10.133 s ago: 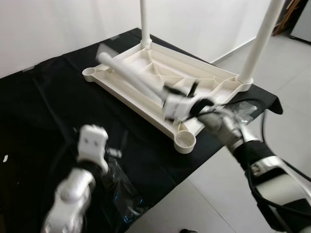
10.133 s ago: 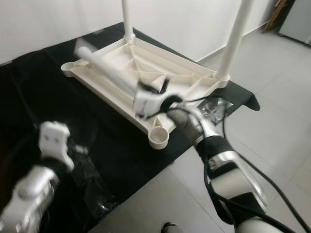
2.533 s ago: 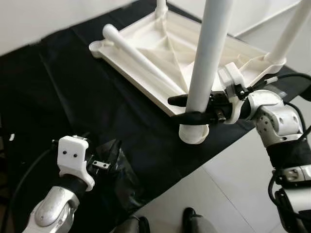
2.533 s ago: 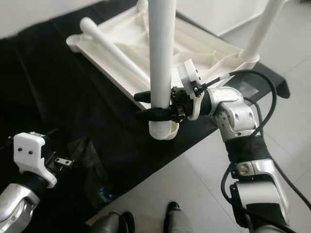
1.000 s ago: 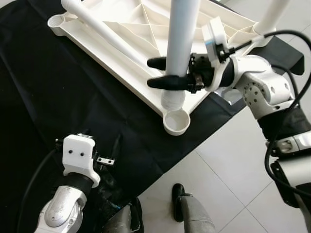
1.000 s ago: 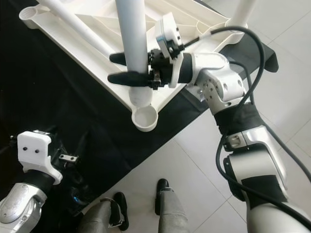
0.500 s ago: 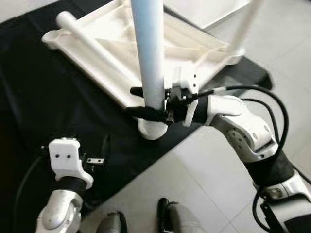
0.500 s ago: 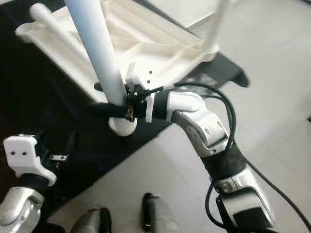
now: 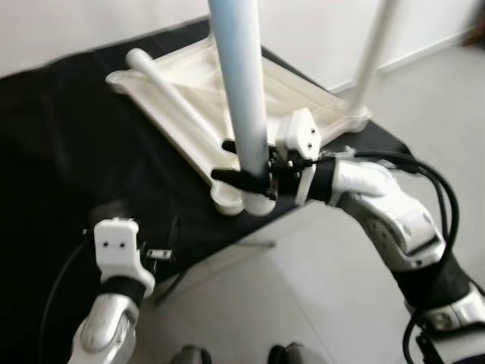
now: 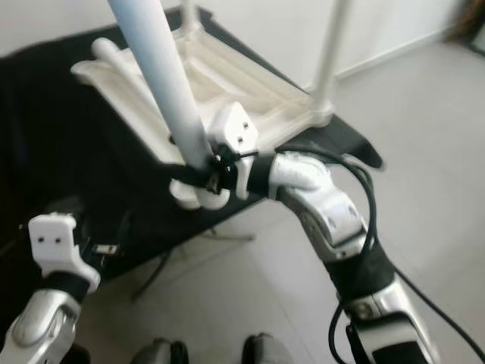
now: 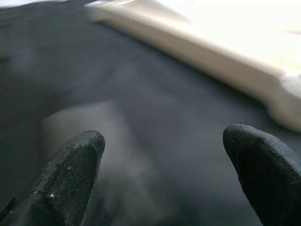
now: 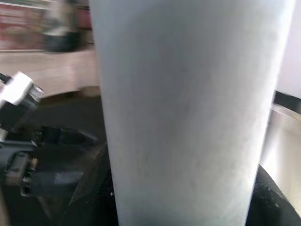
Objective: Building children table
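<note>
A white plastic tabletop (image 9: 299,95) lies upside down on a table draped in black cloth (image 9: 68,144). My right gripper (image 9: 241,176) is shut on a white table leg (image 9: 241,83), which it holds nearly upright. The leg's lower end is at the near corner socket (image 9: 227,201); I cannot tell whether it is seated. In the right wrist view the leg (image 12: 188,117) stands between the fingers. Another leg (image 9: 173,102) lies loose across the tabletop. A fitted leg (image 9: 373,53) stands at the far right corner. My left gripper (image 11: 164,141) hangs open over the cloth.
The near edge of the cloth-covered table runs just below the held corner, with pale tiled floor (image 9: 333,303) beyond. A white wall (image 9: 91,23) backs the table. Another fitted leg (image 10: 189,15) rises at the far corner.
The camera has shifted, so the table now sits higher in view. My right gripper still holds the leg at the near corner socket. The left gripper stays open and low.
</note>
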Motion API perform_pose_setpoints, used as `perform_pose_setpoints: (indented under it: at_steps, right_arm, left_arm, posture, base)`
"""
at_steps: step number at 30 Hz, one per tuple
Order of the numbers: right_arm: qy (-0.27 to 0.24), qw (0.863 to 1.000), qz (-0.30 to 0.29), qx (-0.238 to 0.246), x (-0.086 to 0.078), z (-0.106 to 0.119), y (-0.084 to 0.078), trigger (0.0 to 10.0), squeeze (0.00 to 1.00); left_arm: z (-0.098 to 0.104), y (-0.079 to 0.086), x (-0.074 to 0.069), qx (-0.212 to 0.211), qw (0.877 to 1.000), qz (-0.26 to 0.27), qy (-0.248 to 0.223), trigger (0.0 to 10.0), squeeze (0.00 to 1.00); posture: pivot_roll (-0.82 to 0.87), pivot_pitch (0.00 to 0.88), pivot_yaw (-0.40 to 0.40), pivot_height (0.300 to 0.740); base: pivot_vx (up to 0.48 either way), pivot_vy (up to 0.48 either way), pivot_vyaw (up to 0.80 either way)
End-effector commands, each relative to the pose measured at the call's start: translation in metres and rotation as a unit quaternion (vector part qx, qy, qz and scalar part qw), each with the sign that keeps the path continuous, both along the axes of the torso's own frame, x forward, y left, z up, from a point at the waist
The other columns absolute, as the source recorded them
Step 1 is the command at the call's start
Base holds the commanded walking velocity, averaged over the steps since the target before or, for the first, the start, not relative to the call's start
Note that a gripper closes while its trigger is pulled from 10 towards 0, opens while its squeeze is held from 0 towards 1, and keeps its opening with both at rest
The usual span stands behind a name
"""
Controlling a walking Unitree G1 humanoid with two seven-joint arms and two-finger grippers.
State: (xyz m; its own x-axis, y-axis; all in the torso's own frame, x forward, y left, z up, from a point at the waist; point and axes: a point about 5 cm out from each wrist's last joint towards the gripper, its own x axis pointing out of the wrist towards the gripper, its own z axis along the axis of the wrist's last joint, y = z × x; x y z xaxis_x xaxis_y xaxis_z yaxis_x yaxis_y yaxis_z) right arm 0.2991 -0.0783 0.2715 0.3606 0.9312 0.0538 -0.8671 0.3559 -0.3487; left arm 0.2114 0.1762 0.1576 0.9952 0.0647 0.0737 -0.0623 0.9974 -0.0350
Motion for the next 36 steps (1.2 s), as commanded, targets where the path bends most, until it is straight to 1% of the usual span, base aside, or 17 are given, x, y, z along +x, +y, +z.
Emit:
perform_pose_setpoints:
  at_steps: [1,3,8,9,12,14,15,19,21,24,27,33,36]
  right_arm:
    - [-0.007,1.000,-0.004,-0.003,-0.001,-0.002,0.000,10.0,0.00]
    - [-0.002,1.000,-0.022,-0.003,0.002,-0.007,-0.002,10.0,0.00]
    - [0.004,0.999,-0.037,0.001,0.004,-0.010,-0.004,10.0,0.00]
    - [0.012,0.999,-0.044,0.009,0.006,-0.011,-0.006,10.0,0.00]
    - [0.007,0.999,-0.039,0.002,0.005,-0.012,-0.005,10.0,0.00]
    - [0.006,0.999,-0.050,-0.003,0.005,-0.014,-0.004,10.0,0.00]
    - [0.007,0.998,-0.056,-0.004,0.005,-0.015,-0.004,10.0,0.00]
    - [0.015,0.998,-0.058,0.006,0.004,-0.016,-0.002,10.0,0.00]
    - [0.020,0.998,-0.050,0.016,0.001,-0.016,-0.001,10.0,0.00]
    - [0.020,0.998,-0.047,0.019,0.000,-0.016,-0.001,10.0,0.00]
    - [0.017,0.999,-0.031,0.033,-0.003,-0.014,-0.002,10.0,0.00]
    - [0.013,0.999,-0.024,0.034,-0.004,-0.014,0.000,10.0,0.00]
    - [0.013,0.999,-0.029,0.036,-0.003,-0.014,0.001,10.0,0.00]
  left_arm:
    - [-0.004,0.002,-0.002,0.007,1.000,0.010,0.006,10.0,0.00]
    - [-0.006,0.003,-0.003,0.009,1.000,0.015,0.013,10.0,0.00]
    - [-0.007,0.004,-0.004,0.008,1.000,0.016,0.015,10.0,0.00]
    - [-0.006,0.003,-0.004,0.004,1.000,0.007,0.012,10.0,0.00]
    - [-0.006,0.001,-0.004,-0.004,1.000,-0.005,0.012,10.0,0.00]
    - [-0.005,-0.001,-0.003,-0.009,1.000,-0.011,0.010,10.0,0.00]
    - [-0.005,-0.002,-0.003,-0.003,1.000,-0.015,0.012,10.0,0.00]
    - [-0.006,-0.005,-0.002,-0.005,1.000,-0.021,0.009,10.0,0.00]
    - [-0.006,-0.007,0.000,-0.008,1.000,-0.022,0.009,10.0,0.00]
    - [-0.006,-0.007,0.000,-0.008,1.000,-0.022,0.009,10.0,0.00]
    - [-0.007,-0.009,0.001,-0.008,1.000,-0.026,0.010,10.0,0.00]
    - [-0.008,-0.008,0.002,-0.012,1.000,-0.021,0.013,10.0,0.00]
    - [-0.009,-0.006,0.002,-0.022,1.000,-0.011,0.015,10.0,0.00]
  posture:
    - [-0.03,0.142,0.009,0.740]
    - [-0.03,0.141,0.011,0.740]
    - [-0.03,0.142,0.015,0.740]
    - [-0.03,0.141,0.015,0.740]
    - [-0.03,0.140,0.016,0.740]
    - [-0.04,0.140,0.018,0.740]
    - [-0.04,0.139,0.018,0.740]
    - [-0.04,0.140,0.020,0.740]
    - [-0.05,0.141,0.025,0.740]
    - [-0.05,0.141,0.025,0.740]
    - [-0.05,0.141,0.022,0.740]
    - [-0.04,0.140,0.020,0.740]
    - [-0.04,0.140,0.020,0.740]
  base:
    - [0.000,0.000,0.80]
    - [0.000,0.000,0.80]
    - [0.000,0.000,0.80]
    - [0.000,0.000,0.79]
    - [0.000,0.000,0.74]
    - [0.000,-0.285,0.00]
    - [0.000,-0.472,0.00]
    - [0.000,-0.469,0.00]
    - [0.000,-0.469,0.00]
    - [0.000,-0.471,0.00]
    - [0.000,-0.469,0.00]
    - [0.000,-0.470,0.00]
    - [0.000,0.000,0.00]
